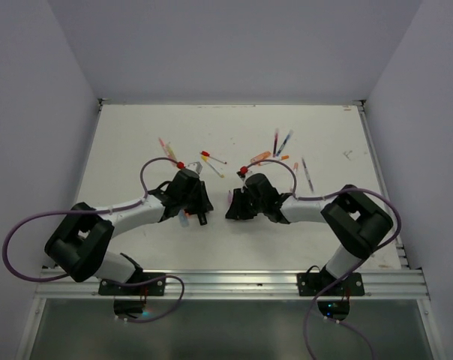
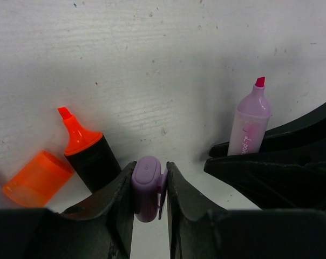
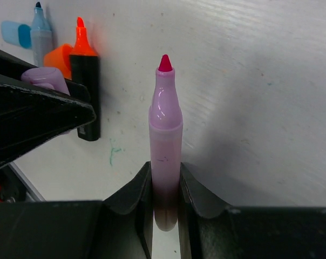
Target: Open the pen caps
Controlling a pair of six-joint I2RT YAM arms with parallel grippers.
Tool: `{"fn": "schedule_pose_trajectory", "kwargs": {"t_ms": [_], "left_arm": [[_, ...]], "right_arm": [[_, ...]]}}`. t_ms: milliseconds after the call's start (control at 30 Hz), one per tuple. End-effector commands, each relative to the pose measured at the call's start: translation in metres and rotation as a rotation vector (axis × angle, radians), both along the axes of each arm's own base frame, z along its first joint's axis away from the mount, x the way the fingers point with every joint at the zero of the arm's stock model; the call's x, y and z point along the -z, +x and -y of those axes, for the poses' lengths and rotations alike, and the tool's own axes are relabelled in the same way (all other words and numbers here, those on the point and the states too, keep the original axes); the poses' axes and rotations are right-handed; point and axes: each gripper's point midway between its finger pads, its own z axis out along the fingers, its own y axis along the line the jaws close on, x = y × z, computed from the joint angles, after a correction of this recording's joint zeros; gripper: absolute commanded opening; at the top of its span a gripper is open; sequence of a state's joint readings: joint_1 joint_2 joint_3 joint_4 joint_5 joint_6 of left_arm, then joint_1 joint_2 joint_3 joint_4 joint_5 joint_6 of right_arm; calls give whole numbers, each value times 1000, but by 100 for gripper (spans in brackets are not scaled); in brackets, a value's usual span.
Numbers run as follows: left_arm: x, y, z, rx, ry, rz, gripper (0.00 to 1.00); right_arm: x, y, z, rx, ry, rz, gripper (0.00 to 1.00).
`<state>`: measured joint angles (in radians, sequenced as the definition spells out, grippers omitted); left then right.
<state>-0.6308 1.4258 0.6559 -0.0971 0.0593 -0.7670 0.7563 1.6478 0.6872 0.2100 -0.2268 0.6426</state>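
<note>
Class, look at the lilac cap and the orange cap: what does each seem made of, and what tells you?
Lilac cap: probably opaque plastic, smooth satin finish; rounded moulded shape, soft sheen. Orange cap: likely translucent glossy plastic; light glows through its wall.

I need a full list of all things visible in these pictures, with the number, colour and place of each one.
table: one, white, under everything.
thin pens: several, too small to count, mixed colours, scattered beyond both hands.
orange highlighter: one, black body, orange tip, uncapped, on the table beside the left hand.
orange cap: one, orange, beside that highlighter.
blue highlighter: one, light blue, uncapped, past the orange one.
blue cap: one, light blue, beside it.
lilac highlighter: one, pink tip, uncapped, in the right hand.
lilac cap: one, in the left hand.
left arm, right arm: white, black joints, near edge.
left hand: black, gripping the cap.
right hand: black, gripping the highlighter.
</note>
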Motion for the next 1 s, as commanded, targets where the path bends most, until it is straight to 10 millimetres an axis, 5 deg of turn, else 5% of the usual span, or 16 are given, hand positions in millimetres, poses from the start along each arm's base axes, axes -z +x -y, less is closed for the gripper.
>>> {"fn": "schedule_pose_trajectory", "kwargs": {"t_ms": [0,267,600,833,967], "left_arm": [[5,3,-4,-31,21,7,29],[-11,4,-7,-46,9,42,55],[-83,20,-21,-121,-16,222,89],[-117,27,-35,-147,12,311,97],[-124,30,-46,-162,35,324,100]], "right_arm": [[-12,9,-25,-9,74,16,8],[-6,9,-27,3,65,1,11],[0,7,-40,-20,48,-13,25],[0,14,-39,-5,12,6,53],[-1,15,-28,18,-36,22,56]]}}
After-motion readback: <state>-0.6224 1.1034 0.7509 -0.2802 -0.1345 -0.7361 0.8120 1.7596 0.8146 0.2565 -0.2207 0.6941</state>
